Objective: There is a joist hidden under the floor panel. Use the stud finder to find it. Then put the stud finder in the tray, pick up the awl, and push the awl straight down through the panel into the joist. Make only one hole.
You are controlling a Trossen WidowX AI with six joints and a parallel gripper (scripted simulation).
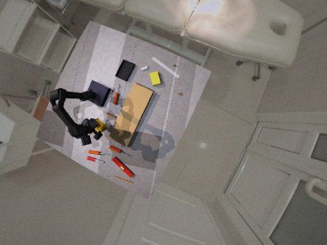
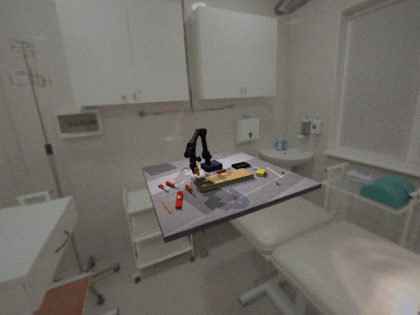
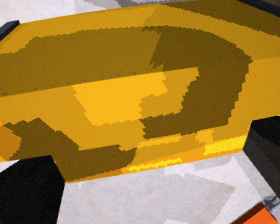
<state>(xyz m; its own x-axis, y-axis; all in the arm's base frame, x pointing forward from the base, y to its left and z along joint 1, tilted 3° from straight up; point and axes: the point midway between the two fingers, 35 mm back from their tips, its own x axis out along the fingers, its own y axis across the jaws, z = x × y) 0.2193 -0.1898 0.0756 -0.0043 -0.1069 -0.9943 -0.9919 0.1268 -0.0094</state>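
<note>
The yellow stud finder (image 1: 99, 125) (image 2: 196, 171) (image 3: 115, 100) is between the fingers of my gripper (image 1: 98, 126) (image 3: 150, 132), which is shut on it. It is beside the near-left part of the wooden floor panel (image 1: 138, 97) (image 2: 232, 179); its exact height above the table is hard to tell. The black tray (image 1: 125, 70) (image 2: 241, 166) is beyond the panel's far end. Orange-handled tools lie around: one (image 1: 115, 98) between the arm's base and the panel, one (image 1: 115, 149) (image 2: 189, 188) and another (image 1: 94, 152) (image 2: 170, 184) near the panel's other end. I cannot tell which is the awl.
A red level (image 1: 123, 167) (image 2: 179, 200), red-handled pliers (image 1: 93, 159) and a pencil (image 1: 124, 179) (image 2: 166, 207) lie past the panel's near end. A yellow block (image 1: 155, 78) (image 2: 260, 172), a small white piece (image 1: 144, 68) and a white strip (image 1: 166, 68) lie near the tray.
</note>
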